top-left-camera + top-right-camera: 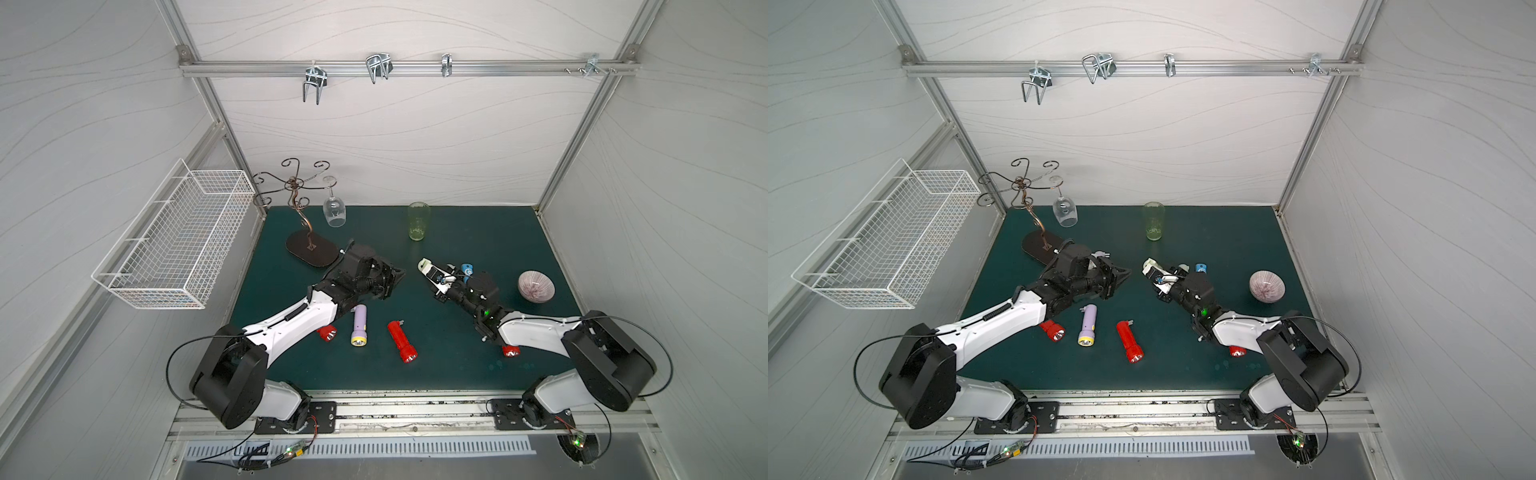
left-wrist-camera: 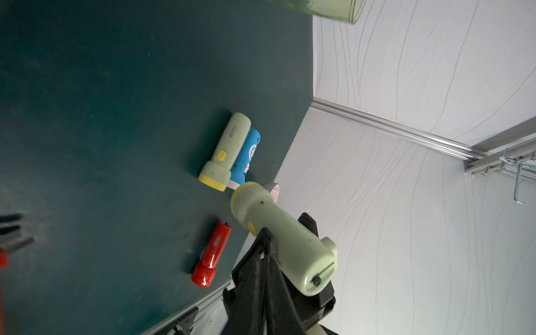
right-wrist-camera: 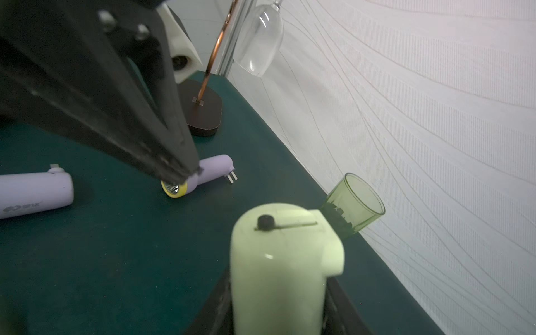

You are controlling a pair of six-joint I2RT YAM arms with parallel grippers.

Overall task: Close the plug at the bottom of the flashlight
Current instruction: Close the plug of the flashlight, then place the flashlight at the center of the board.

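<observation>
Above the dark green desk (image 1: 457,353), the right claw (image 2: 316,259) grips the pale green plastic flashlight (image 3: 278,261), plug (image 3: 287,224) seemingly folded flush; the closed left claw (image 3: 185,169), just beside its base, could knock it askew.

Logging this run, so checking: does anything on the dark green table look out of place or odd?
Yes: the small lilac plastic flashlight lying near the dark base of the glass stand has its two metal plug prongs sticking out of its end, not folded in.
</observation>
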